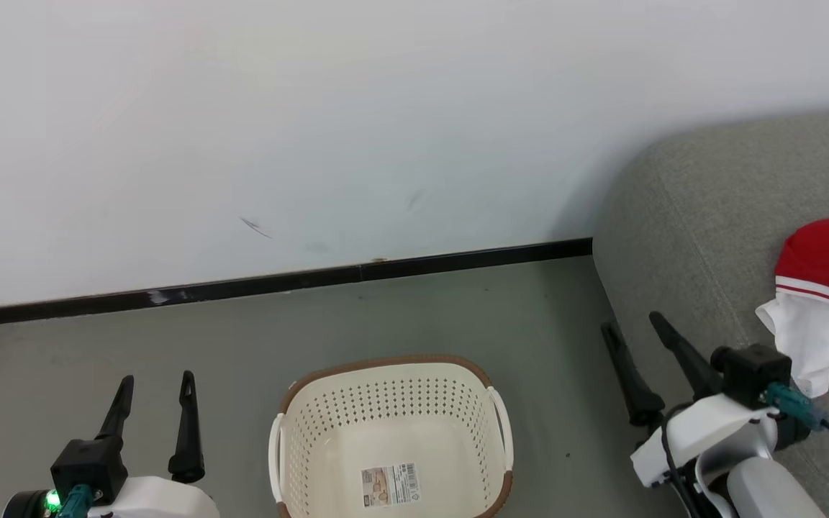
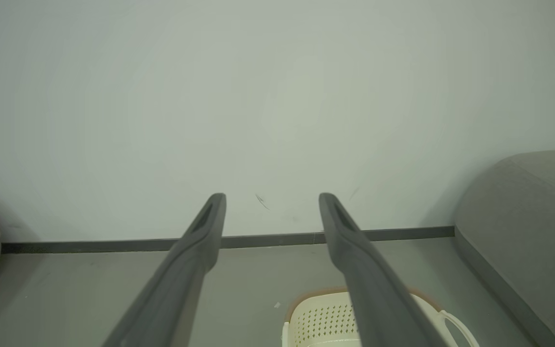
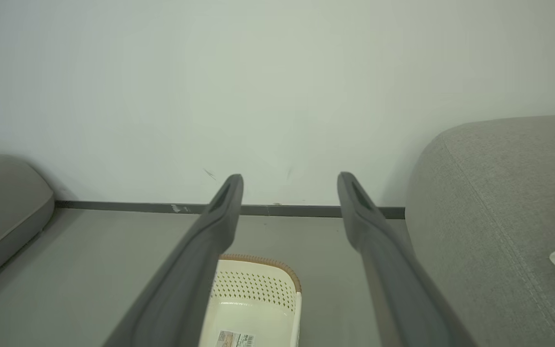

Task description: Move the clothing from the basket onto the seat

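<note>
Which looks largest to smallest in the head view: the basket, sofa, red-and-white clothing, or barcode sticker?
1. sofa, though the frame cuts it off
2. basket, also cut off at the bottom
3. clothing, partly out of frame
4. barcode sticker

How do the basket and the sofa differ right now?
Material: the basket is cream perforated plastic; the sofa is grey woven fabric.
Size: the basket is far smaller than the sofa.
Load: the basket's visible inside holds just a barcode sticker; the sofa carries the red-and-white clothing.
Shared: both stand on the grey floor by the white wall.
</note>
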### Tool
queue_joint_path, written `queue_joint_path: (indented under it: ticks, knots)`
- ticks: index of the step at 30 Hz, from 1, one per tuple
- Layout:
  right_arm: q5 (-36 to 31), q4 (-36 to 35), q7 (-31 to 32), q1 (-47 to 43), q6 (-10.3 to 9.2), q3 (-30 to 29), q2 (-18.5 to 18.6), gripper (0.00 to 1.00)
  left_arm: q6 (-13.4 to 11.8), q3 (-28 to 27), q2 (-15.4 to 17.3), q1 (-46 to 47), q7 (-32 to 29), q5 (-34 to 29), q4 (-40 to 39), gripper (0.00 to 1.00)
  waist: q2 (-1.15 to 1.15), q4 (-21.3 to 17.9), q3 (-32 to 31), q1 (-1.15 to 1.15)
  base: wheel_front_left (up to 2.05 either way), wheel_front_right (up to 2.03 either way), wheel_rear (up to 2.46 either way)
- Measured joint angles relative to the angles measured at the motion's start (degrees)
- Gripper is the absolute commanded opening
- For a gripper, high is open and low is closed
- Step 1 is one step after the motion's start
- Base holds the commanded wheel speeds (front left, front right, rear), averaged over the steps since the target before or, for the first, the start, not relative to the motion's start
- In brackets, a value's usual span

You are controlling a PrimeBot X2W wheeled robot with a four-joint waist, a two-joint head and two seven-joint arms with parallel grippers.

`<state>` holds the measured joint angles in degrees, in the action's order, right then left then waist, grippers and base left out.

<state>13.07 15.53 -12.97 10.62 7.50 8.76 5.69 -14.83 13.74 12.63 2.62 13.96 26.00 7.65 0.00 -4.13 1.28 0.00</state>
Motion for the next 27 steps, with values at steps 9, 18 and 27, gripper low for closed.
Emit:
queue_joint_path:
  ticks: [9, 18, 27]
  knots:
    - [-2.7, -0.9, -0.1, -6.6, 0.00, -2.4, -1.2, 1.00, 0.0, 0.8, -0.4, -0.9, 0.0, -0.4, 2.2, 1.00, 0.00, 1.2, -2.9, 0.00, 0.00, 0.00, 0.00]
    - [-5.1, -3.0, -0.1, -9.5, 0.00, -3.1, -2.2, 1.00, 0.0, 1.3, -0.4, -1.1, 0.1, -0.5, 2.9, 1.00, 0.00, 0.7, -3.6, 0.00, 0.00, 0.00, 0.00]
    - [-6.1, -5.1, -0.2, -10.5, 0.00, -4.7, -2.5, 1.00, 0.0, 1.5, -0.5, -1.4, 0.1, -0.9, 3.3, 1.00, 0.00, 0.5, -3.2, 0.00, 0.00, 0.00, 0.00]
